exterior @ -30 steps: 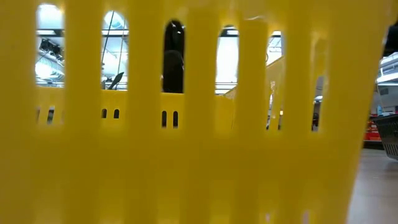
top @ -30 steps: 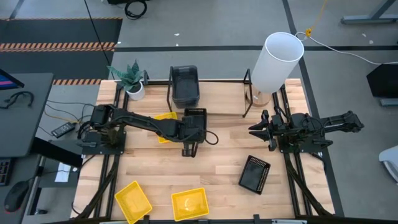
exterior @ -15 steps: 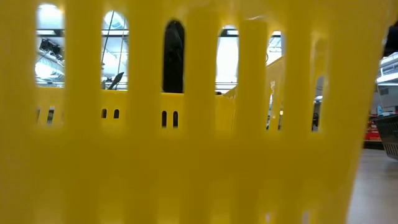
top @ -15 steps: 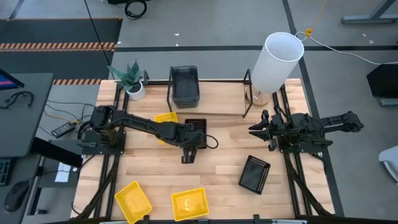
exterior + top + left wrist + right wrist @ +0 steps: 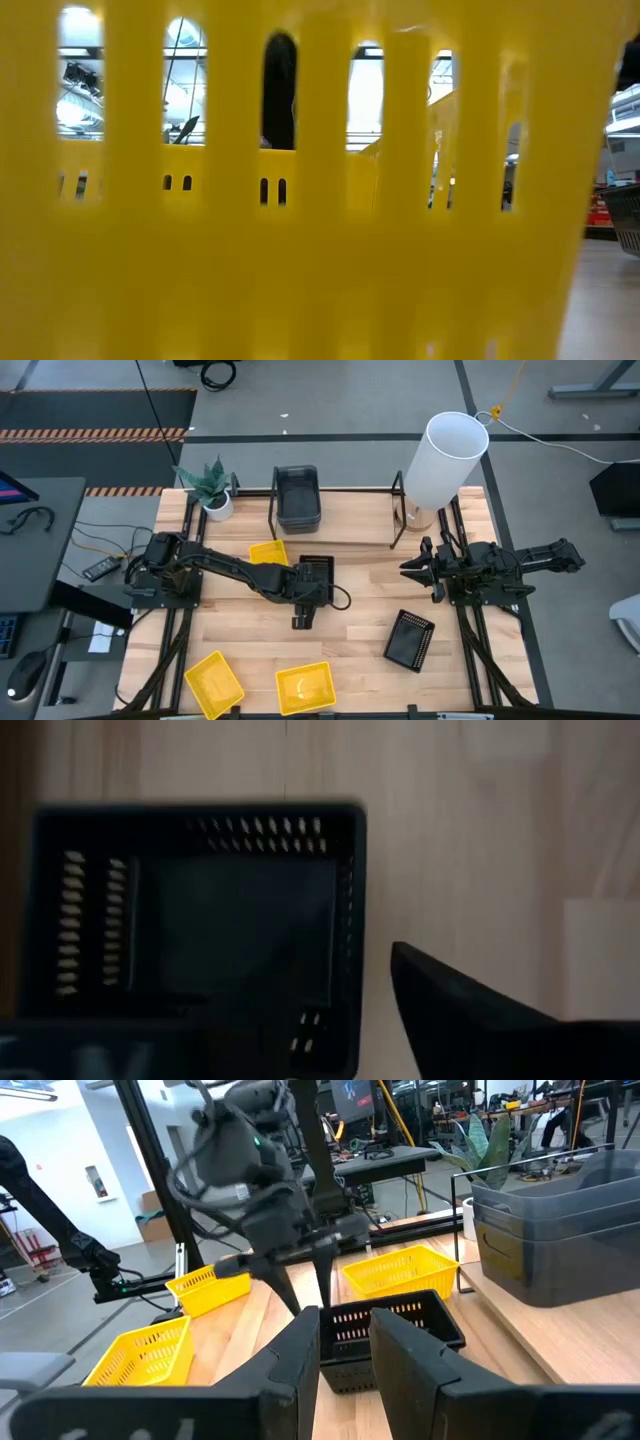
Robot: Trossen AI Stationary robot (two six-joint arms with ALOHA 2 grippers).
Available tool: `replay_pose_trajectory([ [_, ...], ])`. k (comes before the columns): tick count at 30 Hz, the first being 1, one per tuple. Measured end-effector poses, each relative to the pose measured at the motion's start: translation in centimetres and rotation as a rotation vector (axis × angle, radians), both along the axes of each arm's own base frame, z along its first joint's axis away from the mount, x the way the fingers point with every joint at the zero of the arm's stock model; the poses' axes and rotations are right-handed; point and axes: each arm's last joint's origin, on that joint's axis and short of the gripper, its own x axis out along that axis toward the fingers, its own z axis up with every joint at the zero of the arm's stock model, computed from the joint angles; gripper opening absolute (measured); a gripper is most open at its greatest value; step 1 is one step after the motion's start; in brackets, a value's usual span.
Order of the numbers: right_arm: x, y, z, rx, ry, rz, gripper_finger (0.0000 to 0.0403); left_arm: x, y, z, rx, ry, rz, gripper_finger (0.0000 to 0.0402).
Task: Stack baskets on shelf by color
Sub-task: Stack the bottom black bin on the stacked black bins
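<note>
A black perforated basket (image 5: 315, 572) rests flat on the table's middle. My left gripper (image 5: 305, 602) points down over its near end, open. In the left wrist view one finger (image 5: 470, 1020) stands outside the basket's side wall (image 5: 355, 920); the other is lost against the dark basket. Dark grey baskets (image 5: 297, 498) sit nested on the shelf (image 5: 350, 490) at the far edge. One yellow basket (image 5: 268, 552) lies near the shelf and two (image 5: 213, 682) (image 5: 305, 687) at the near edge. Another black basket (image 5: 410, 640) lies right of centre. My right gripper (image 5: 408, 568) waits at the right, narrowly open, holding nothing. My left gripper hangs open over the black basket's near end, fingers pointing down. The finger that shows stands clear of the side wall. Whether the other finger touches the basket I cannot tell.
A tall white cylinder (image 5: 445, 460) stands at the shelf's right end and a potted plant (image 5: 210, 485) at the far left corner. A yellow basket wall (image 5: 320, 250) fills the low view. Bare wood lies between the middle basket and the near baskets.
My left gripper has moved a little toward the table's near edge with the black basket. The basket, lifted before, now lies flat on the table just in front of the shelf.
</note>
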Motion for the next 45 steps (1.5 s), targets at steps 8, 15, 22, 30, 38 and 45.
replay_pose_trajectory([
  [8,0.0,0.0,0.0,0.0,0.0,0.0,0.0098,-2.2,-0.7,4.1,0.161,-0.186,-0.141,0.0159],
  [15,0.0,0.0,0.1,0.0,-0.001,0.0,0.0098,-5.8,1.6,6.4,0.259,-0.5,-0.124,0.0115],
  [22,0.0,0.0,0.1,0.0,-0.002,0.0,0.0098,-11.1,2.7,9.9,0.288,-0.84,-0.119,0.0088],
  [30,0.0,0.0,0.0,0.0,-0.001,0.0,0.0098,-17.4,3.6,9.8,0.274,-1.056,-0.093,0.0064],
  [38,0.0,0.0,0.0,0.0,-0.001,0.0,0.0098,-21.8,3.5,8.6,0.204,-1.153,-0.123,0.0051],
  [45,0.0,0.0,0.0,0.0,0.0,0.0,0.0098,-24.8,3.9,6.6,0.113,-1.231,-0.093,0.005],
])
